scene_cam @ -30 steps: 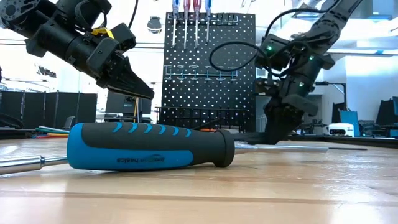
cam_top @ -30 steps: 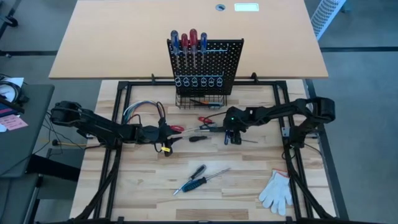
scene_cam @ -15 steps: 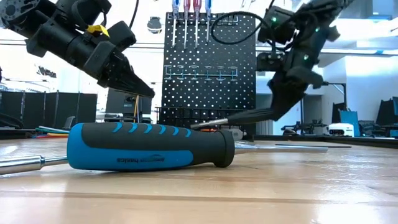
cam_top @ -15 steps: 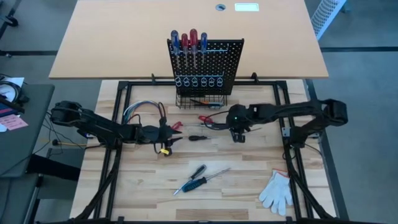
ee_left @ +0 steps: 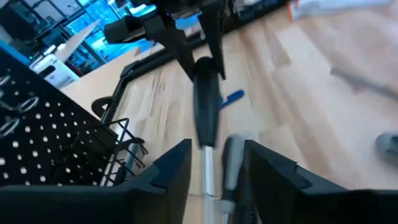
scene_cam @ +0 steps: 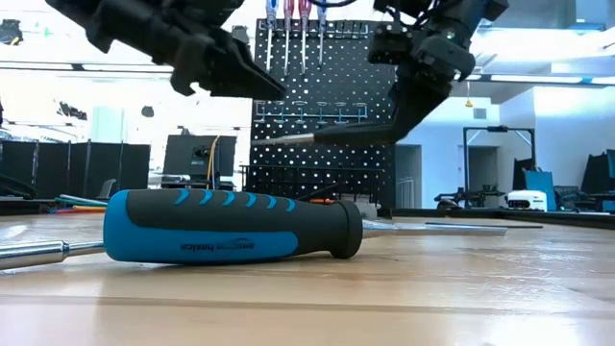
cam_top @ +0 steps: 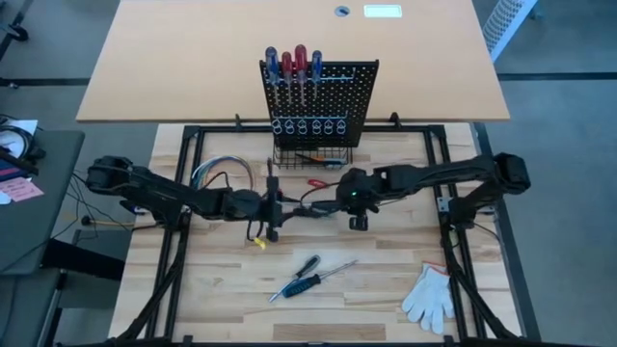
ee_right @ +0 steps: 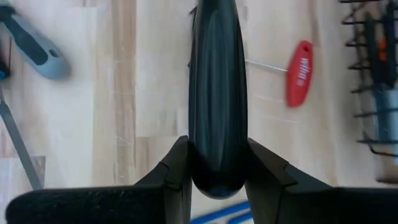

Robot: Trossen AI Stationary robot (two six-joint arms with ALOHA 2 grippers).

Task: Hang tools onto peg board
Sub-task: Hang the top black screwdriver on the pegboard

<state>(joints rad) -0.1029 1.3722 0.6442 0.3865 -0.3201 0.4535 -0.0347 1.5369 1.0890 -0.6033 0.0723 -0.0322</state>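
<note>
Pale wooden tabletop [cam_top: 386,280] from above: the right gripper [cam_top: 339,200] clamps a black-handled screwdriver [cam_top: 313,205], its shaft reaching the left gripper [cam_top: 273,205], before the peg board [cam_top: 323,101]. Low view: that screwdriver hangs level in front of the board. Left wrist view: the shaft lies between parted fingers [ee_left: 168,177], seemingly ungripped. Right wrist view: fingers [ee_right: 174,171] squeeze the handle.

floor [cam_top: 559,106]: grey | desk [cam_top: 193,58]: tan | backdrop [scene_cam: 538,106]: bright white walls

Glossy black plastic screwdriver handle [ee_right: 214,112]
</note>
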